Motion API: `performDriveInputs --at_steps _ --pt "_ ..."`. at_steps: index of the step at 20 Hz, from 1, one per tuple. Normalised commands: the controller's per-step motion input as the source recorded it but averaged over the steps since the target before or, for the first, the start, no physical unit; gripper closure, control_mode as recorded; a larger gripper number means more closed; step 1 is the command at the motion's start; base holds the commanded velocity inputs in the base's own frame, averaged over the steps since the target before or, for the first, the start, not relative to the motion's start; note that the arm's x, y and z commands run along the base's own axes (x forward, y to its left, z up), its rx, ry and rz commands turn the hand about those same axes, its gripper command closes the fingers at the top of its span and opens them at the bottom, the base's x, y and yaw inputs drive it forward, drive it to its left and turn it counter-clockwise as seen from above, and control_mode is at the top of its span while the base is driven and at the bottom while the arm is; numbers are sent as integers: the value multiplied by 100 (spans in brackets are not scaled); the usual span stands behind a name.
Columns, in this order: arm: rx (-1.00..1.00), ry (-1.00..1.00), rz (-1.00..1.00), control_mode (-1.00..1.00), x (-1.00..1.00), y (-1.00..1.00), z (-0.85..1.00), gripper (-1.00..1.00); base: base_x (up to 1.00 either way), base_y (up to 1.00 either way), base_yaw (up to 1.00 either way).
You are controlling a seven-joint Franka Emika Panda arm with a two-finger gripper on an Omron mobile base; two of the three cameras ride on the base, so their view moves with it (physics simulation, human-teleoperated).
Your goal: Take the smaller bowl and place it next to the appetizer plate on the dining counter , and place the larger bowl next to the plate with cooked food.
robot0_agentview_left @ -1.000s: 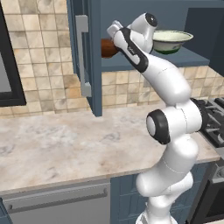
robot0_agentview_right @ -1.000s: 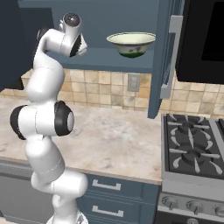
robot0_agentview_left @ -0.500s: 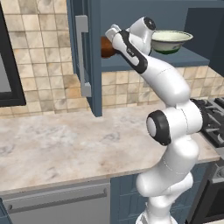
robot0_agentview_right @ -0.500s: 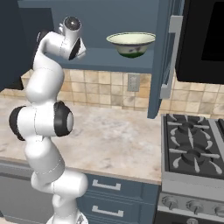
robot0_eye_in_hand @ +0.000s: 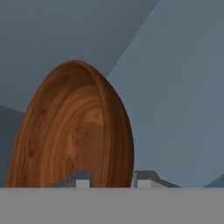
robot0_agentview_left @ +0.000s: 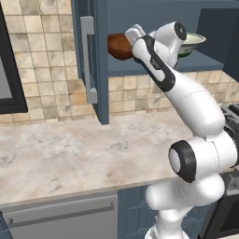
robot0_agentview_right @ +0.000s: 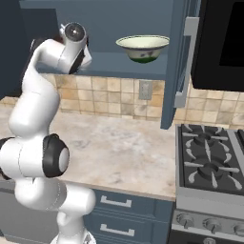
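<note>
The smaller bowl (robot0_agentview_left: 118, 45), glossy reddish-brown wood, sits at the left end of the open cabinet's shelf. In the hand view the smaller bowl (robot0_eye_in_hand: 74, 131) looks tipped on its side, and my gripper (robot0_eye_in_hand: 113, 180) is shut on its rim, one fingertip (robot0_eye_in_hand: 82, 179) inside and the other outside the wall. My gripper (robot0_agentview_left: 127, 43) reaches in from the right at shelf height. The larger bowl (robot0_agentview_right: 142, 46), cream with a green rim, stands upright on the same shelf to the right, partly behind my arm as the larger bowl (robot0_agentview_left: 195, 43) in the left base view.
The cabinet door (robot0_agentview_left: 89, 60) hangs open left of the shelf, and a second door (robot0_agentview_right: 180, 62) stands at its right. Below lies a beige marble worktop (robot0_agentview_left: 70, 149). A gas stove (robot0_agentview_right: 209, 162) sits to the right, with a black appliance (robot0_agentview_right: 223, 43) above it.
The jaws have come together on the brown bowl's rim. The arm itself has clearly shifted, and the cream bowl has stayed put.
</note>
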Motion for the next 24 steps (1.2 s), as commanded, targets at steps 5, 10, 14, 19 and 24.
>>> performDriveInputs --at_steps 5,10,14,19,24 --pt "5 -4 -11 -100 -100 -62 2 100 0 0 0" --pt "-6 34 -3 -100 -100 -19 6 100 0 0 0" --pt "-13 47 0 -100 -100 -5 9 100 0 0 0" --pt "-4 13 0 -100 -100 -41 -26 100 0 0 0" --pt "0 0 0 -100 -51 -40 -69 100 0 0 0"
